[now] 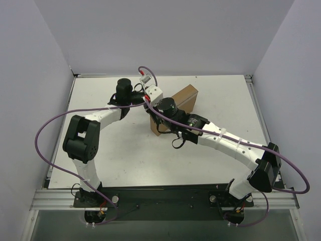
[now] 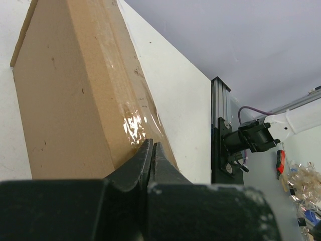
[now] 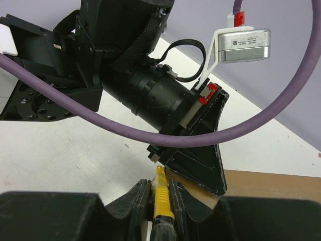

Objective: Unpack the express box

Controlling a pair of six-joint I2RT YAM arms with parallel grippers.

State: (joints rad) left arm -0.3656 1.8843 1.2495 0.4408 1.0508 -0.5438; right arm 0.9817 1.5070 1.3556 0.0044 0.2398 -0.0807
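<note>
– Writing on the express box (image 2: 65,90)?
– The faces that show are plain brown cardboard, with a strip of clear tape (image 2: 131,120) glinting along one edge. The box lies on the white table (image 1: 110,150), toward the back and middle, turned at an angle and partly under both wrists.
– The left gripper (image 2: 152,150)?
– Its fingers are pressed together with nothing between them. The tips are right at the taped edge of the box, but I cannot tell if they touch it.
– And the right gripper (image 3: 160,190)?
– Clamped on a yellow utility knife (image 3: 161,198), which points toward the box, just beside the left gripper's black finger.
– Any labels?
– There is a pale sticker on the silver camera module (image 3: 245,43) at the left wrist. Its print is too small to read.
</note>
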